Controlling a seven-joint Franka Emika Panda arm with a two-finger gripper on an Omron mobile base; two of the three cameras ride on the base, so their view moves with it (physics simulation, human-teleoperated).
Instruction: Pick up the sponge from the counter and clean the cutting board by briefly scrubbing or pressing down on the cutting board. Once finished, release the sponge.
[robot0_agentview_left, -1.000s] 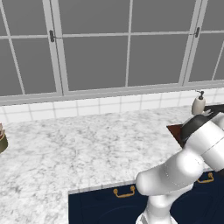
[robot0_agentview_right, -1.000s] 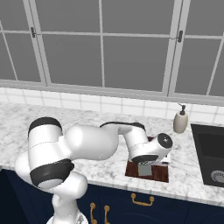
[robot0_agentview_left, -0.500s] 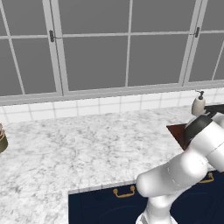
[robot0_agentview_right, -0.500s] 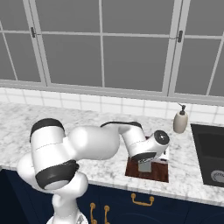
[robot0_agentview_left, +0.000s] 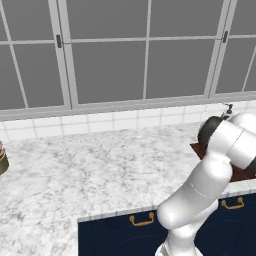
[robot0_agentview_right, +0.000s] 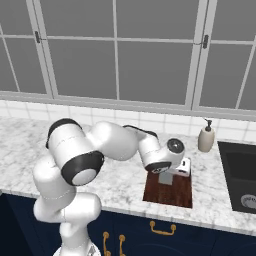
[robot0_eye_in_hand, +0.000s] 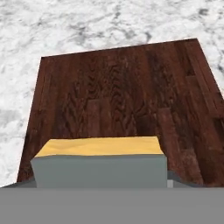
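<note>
Marbled counter (robot0_agentview_right: 120, 187) under grey windows; my pincer (robot0_agentview_right: 168, 176) is clamped on the sponge (robot0_eye_in_hand: 99, 162), the cutting board (robot0_eye_in_hand: 122, 105) directly beneath, its long axis running ahead.

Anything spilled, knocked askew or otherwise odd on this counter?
Nothing stands out. The cutting board lies flat near the counter edge, the soap bottle stands upright, and the sponge sits at the tool above the board.
</note>
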